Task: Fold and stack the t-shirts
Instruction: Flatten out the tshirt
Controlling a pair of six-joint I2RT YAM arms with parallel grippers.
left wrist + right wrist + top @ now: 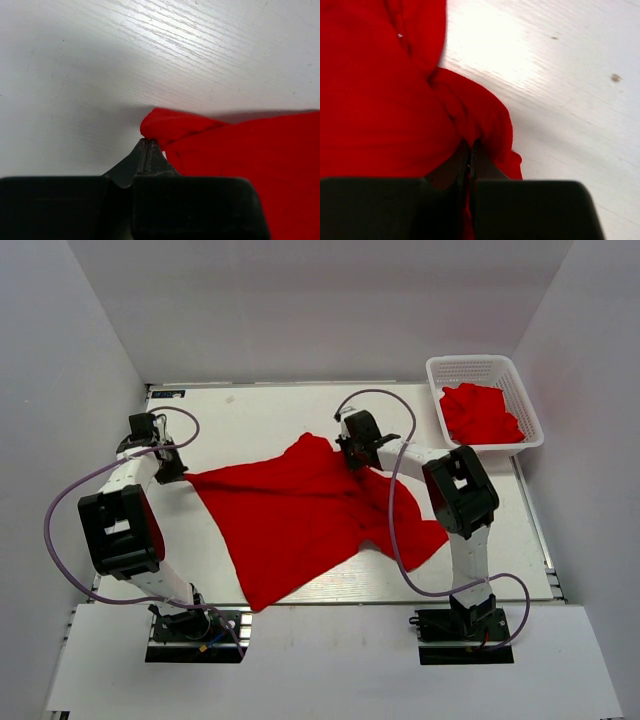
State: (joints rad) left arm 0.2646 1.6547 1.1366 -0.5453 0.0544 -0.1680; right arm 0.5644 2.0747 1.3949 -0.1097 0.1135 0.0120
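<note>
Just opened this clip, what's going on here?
Both arms are working on one red shirt that lies spread and unfolded on the table. The left gripper is shut on its left corner. The right gripper is shut on a bunched edge at its far side. No fold has been made yet. A red pile sits in the white basket at the far right.

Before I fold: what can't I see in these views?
1. Top view: red cloth in the basket is bunched; shirt count unclear.
2. Top view: right arm covers part of the spread shirt.
3. Wrist views: left gripper and right gripper bodies hide cloth between jaws.
</note>
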